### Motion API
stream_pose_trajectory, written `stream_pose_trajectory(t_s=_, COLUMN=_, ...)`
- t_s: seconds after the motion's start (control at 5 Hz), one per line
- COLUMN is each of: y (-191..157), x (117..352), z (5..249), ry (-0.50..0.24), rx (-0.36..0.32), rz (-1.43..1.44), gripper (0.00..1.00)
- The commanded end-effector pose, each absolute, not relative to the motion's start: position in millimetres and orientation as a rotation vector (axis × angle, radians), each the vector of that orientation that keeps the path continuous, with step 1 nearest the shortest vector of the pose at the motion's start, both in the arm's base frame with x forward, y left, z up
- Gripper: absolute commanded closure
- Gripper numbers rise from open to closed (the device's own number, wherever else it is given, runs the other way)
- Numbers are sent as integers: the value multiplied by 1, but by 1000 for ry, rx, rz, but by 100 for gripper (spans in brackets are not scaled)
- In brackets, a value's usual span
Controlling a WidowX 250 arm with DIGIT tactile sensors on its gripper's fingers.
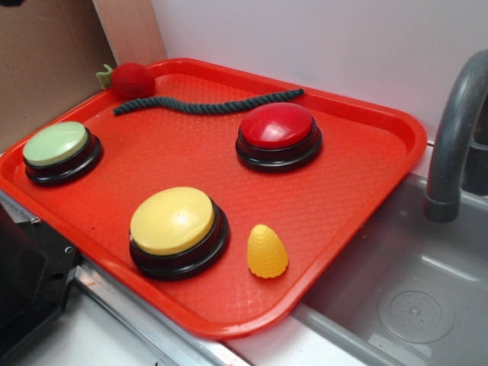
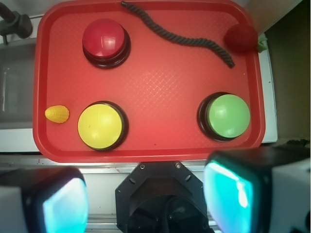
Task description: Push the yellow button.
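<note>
Altogether three buttons (one yellow button (image 1: 172, 219)).

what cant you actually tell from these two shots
- Hand: wrist view shows only its blurred fingers at the bottom edge; the exterior view lacks it.
- Faucet: its top is cut off by the right edge of the exterior view.
- Yellow button: whether pressed earlier, unreadable in either view.
</note>
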State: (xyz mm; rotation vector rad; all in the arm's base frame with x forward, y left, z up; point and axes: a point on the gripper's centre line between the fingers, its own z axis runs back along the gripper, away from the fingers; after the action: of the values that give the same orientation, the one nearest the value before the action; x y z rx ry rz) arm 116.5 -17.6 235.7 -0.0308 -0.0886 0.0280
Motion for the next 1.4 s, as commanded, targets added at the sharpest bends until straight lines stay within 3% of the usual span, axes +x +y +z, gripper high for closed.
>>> stream_pose_trajectory(t_s=0.0, y=-18, x=116, z=236, ry=-89, rx=-31, rz=28, gripper=0)
stream_pose_trajectory(t_s=0.2, y=-66, x=115, z=186, ry=-16, rx=72, rz=-228, gripper=0)
stream_pose_trajectory(t_s=0.4, y=-88, x=114, z=140, ry=-51, rx=-23, rz=-403, gripper=0)
stream_pose_trajectory(t_s=0.6, y=-98, x=129, z=90, ry=-59, rx=-24, rz=-492, gripper=0)
stream_pose_trajectory(t_s=0.8, y=-90, x=138, z=72, ry=-38, rx=-11, rz=-501, gripper=0)
stream_pose_trajectory(t_s=1.0, y=-91, x=151, z=57, ry=24, rx=62, rz=-483, gripper=0)
stream_pose_trajectory(t_s=1.2, y=-87, x=154, z=55, ry=2, rx=20, rz=-468, gripper=0)
